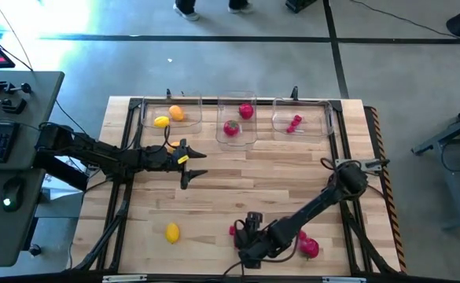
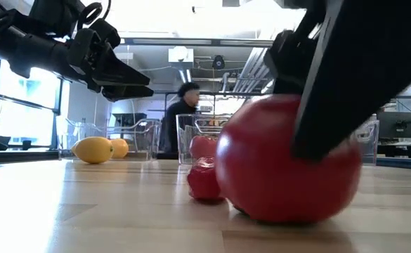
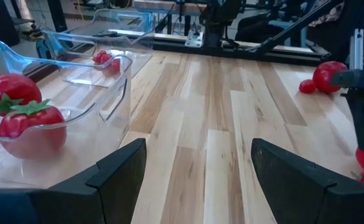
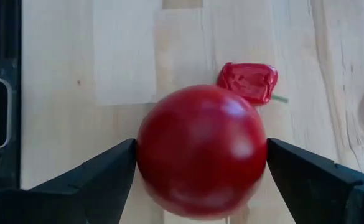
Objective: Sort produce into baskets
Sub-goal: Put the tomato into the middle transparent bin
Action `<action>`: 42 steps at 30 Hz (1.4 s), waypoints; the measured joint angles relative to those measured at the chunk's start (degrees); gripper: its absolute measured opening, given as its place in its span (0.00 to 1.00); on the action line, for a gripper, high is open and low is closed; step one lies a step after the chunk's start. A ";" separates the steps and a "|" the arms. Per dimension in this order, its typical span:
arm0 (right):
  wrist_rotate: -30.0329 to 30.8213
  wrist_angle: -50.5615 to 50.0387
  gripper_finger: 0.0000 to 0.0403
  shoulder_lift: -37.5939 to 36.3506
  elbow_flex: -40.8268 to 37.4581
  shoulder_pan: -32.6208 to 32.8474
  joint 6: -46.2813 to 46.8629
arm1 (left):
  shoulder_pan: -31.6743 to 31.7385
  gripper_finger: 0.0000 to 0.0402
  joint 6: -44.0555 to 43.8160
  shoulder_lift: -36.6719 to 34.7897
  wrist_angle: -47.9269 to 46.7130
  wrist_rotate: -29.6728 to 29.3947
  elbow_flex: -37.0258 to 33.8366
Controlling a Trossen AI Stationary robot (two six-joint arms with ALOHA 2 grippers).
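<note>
Red round fruit [image 4: 200,152] sits on the bench [image 1: 277,177] at its near edge, directly between the fingers of the right gripper [image 1: 249,234]. Gripper is spread wide; in the right wrist view both pads [image 4: 104,171] stand just beside the fruit's flanks, apparently not pressing. Not grasped yet. A small red berry [image 4: 249,81] lies touching or nearly touching the fruit on its far side.

Left gripper [image 1: 189,163] hovers released and empty over mid-bench, just in front of the three clear baskets [image 1: 237,118] along the far edge. Left basket holds two yellow-orange pieces, middle two red green-topped ones, right a few berries. Still loose on the bench: a yellow lemon-shaped fruit [image 1: 172,232] near the front left and another red fruit [image 1: 309,248] with a berry by the right arm.

Risks, as judged:
- Fruit is smooth and round; if the pads close off-centre or above its widest line it may squirt out and roll, possibly off the near edge.
- Berry sits close enough to be nudged or dragged along when the fingers close or lift.
- Pads look nearly at full span around this fruit, so little margin for misalignment.
- Carry to the middle basket crosses space near the left arm; the arms could foul.
</note>
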 joint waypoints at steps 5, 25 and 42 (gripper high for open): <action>-0.64 0.67 0.86 0.98 -0.07 -0.22 -2.32 | 0.00 0.69 -0.12 0.00 -1.06 0.00 0.00; 13.69 -38.84 0.67 0.46 23.66 -12.20 -14.35 | 0.00 0.69 -1.46 0.00 -3.40 0.00 0.00; -6.05 -31.31 0.67 0.61 30.64 -55.78 -41.63 | 0.04 0.69 -1.56 0.00 -3.35 -0.01 0.00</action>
